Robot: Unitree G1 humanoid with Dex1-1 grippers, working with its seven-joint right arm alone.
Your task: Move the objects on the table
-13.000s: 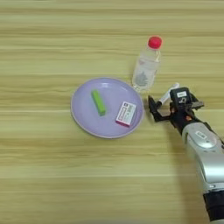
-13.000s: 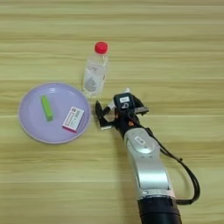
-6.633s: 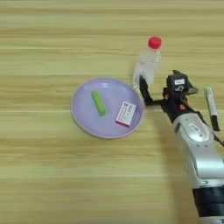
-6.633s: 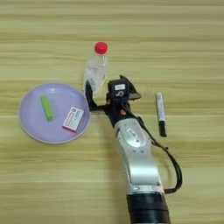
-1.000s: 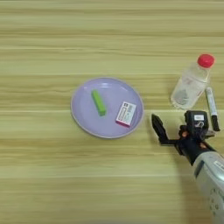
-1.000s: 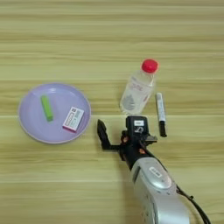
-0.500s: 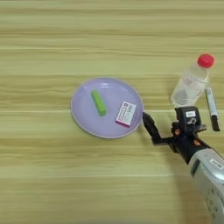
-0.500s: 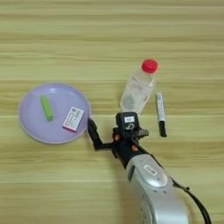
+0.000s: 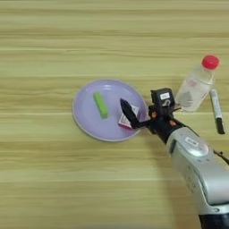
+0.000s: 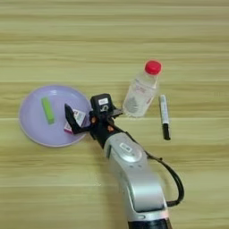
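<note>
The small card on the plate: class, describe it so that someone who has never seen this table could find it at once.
Start at the round lilac plate on the wooden table. Two things lie on it: a green bar near its middle and, at its right rim, a small white card with pink-red print. The card sits right at the black fingers of the right gripper; the bar is plain green.

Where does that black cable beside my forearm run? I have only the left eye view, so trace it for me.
Observer: The black cable leaves the silver forearm near the wrist, bows out to the arm's right in a loop, and rejoins the arm lower down.
Operator: Now report what lies right of the marker pen.
Observer: Right of the marker pen, the right eye view shows only bare table out to the picture's edge.
</note>
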